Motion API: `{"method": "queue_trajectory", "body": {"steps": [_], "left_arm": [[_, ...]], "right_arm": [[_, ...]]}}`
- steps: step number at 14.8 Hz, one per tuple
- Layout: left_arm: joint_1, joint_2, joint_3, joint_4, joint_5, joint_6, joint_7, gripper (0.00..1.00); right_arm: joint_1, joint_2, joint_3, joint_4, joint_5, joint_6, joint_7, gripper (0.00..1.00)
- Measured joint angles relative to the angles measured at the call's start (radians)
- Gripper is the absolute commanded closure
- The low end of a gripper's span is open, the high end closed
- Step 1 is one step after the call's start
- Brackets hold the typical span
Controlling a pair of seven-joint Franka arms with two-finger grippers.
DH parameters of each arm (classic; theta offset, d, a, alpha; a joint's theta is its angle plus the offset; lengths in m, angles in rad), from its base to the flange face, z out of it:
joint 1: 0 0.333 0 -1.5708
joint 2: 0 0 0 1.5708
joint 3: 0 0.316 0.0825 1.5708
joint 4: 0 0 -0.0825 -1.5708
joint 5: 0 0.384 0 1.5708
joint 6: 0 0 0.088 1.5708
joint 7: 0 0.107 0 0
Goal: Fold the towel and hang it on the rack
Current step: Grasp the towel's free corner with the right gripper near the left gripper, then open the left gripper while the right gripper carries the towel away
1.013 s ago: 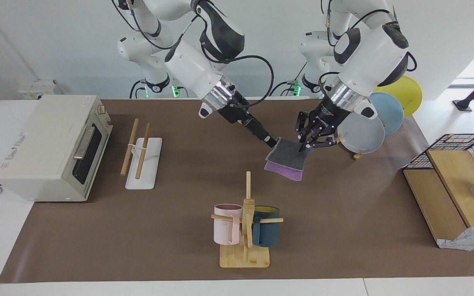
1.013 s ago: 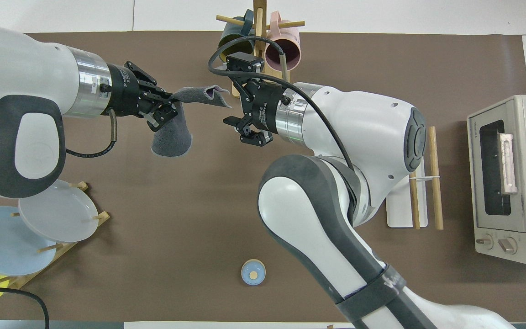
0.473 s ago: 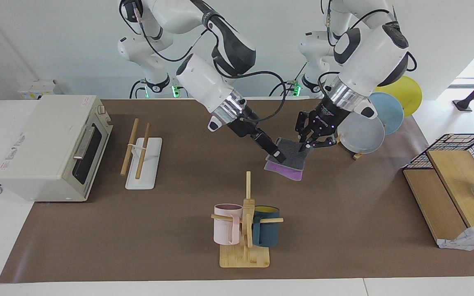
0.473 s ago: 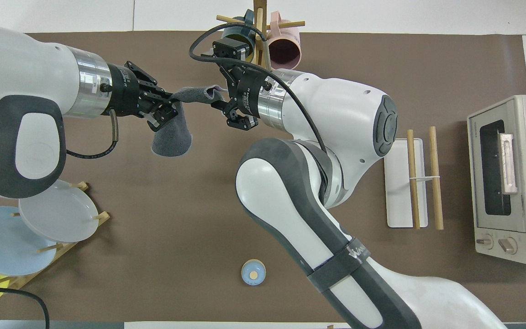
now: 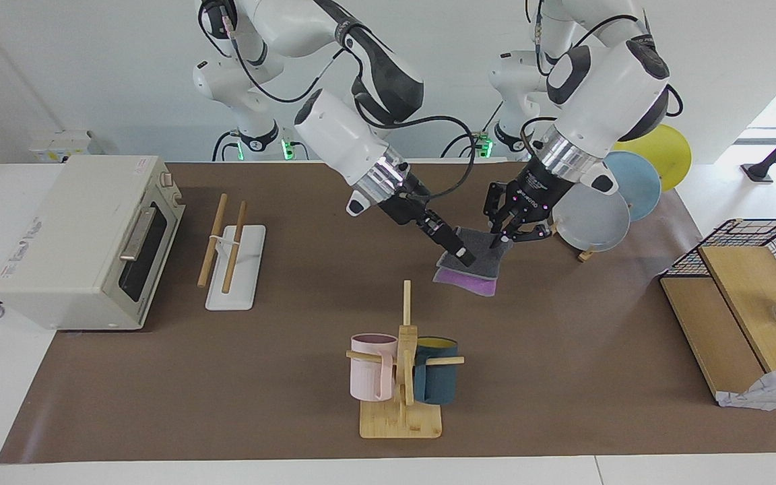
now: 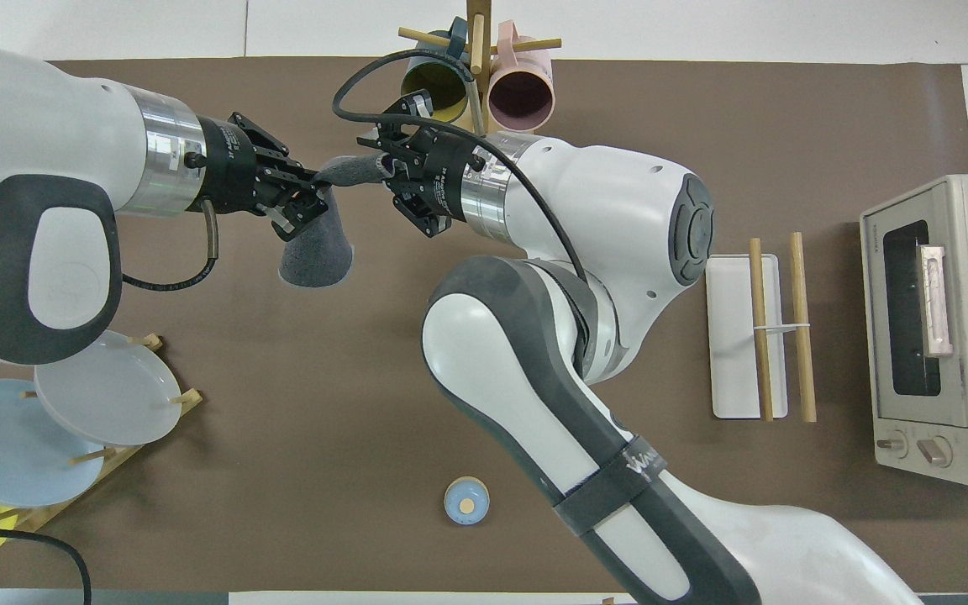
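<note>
Since the earlier frame your right gripper [image 5: 467, 256] has moved in from clear of the towel [image 5: 479, 250] to its edge nearest the mug tree [image 5: 404, 364], forearm slanting down steeply; I cannot tell whether it grips. Your left gripper [image 5: 496, 244] is clenched on the towel's corner, holding it draped above the table [image 5: 294, 377], well apart from the rack [image 5: 230, 252].

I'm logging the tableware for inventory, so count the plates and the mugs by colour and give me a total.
Yellow plate: 1
Blue plate: 1
Grey plate: 1
Pink mug: 1
Dark teal mug: 1
Total: 5
</note>
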Motion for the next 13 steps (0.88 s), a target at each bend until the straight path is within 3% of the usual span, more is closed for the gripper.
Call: {"method": "queue_trajectory", "body": {"steps": [4, 5, 6, 10, 13], "left_arm": [[0.0, -0.001, 0.0, 0.0, 0.0, 0.001, -0.001, 1.0], [0.0, -0.001, 0.0, 0.0, 0.0, 0.001, -0.001, 0.68], [-0.001, -0.001, 0.0, 0.0, 0.0, 0.001, -0.001, 0.01], [-0.031, -0.01, -0.002, -0.009, 0.0, 0.002, 0.0, 0.0], [-0.039, -0.016, -0.001, -0.017, 0.002, 0.002, 0.029, 0.0]], "right_arm": [[0.0, 0.001, -0.001, -0.018, 0.0, -0.044, -0.065, 1.0], [-0.001, 0.0, -0.003, -0.018, -0.006, -0.081, -0.099, 1.0], [-0.003, -0.002, -0.006, -0.018, -0.031, -0.124, -0.146, 1.0], [-0.04, -0.038, -0.014, -0.016, -0.349, -0.328, -0.253, 1.0], [-0.097, -0.097, -0.019, -0.013, -0.401, -0.495, -0.355, 1.0]]}}
